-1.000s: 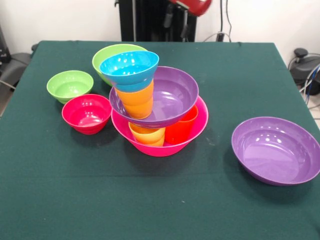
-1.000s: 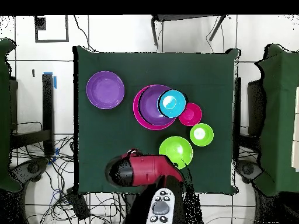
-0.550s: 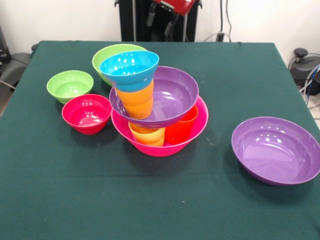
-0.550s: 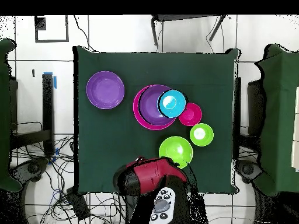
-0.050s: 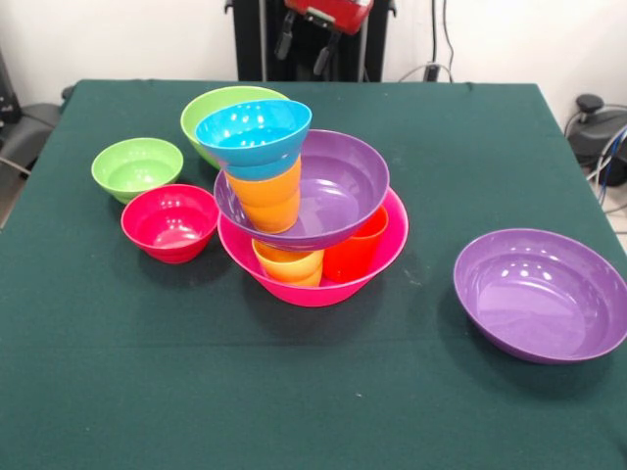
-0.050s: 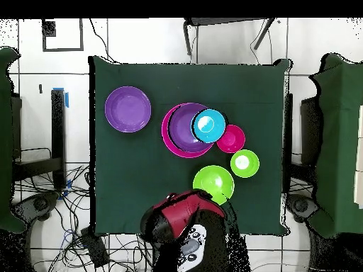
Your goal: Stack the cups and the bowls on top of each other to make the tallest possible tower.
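At the far edge of the bench (image 5: 294, 411), the tool (image 5: 307, 44) hangs drawn back, only its dark fingers showing under the red arm (image 5: 328, 12); they are parted wide, and nothing shows between them. The tower (image 5: 294, 196) stands well apart from it, nearer the bench's middle: the hot-pink bowl (image 5: 323, 284) at the base holds a yellow-orange cup (image 5: 289, 266) and a red-orange cup (image 5: 358, 250), a purple bowl (image 5: 338, 191) rests tilted on them, and an orange cup (image 5: 266, 196) in that bowl carries the blue bowl (image 5: 255, 132).

The next piece probably has to come from the loose ones: the red bowl (image 5: 169, 222) and small light-green bowl (image 5: 137, 166) to the left, the medium light-green bowl (image 5: 220, 108) behind the tower, or the second purple bowl (image 5: 542, 292) at the near right. Since the tower leans left, a light bowl suits best, gripped by its rim, lowered straight down and let go gently, centred over the blue bowl.
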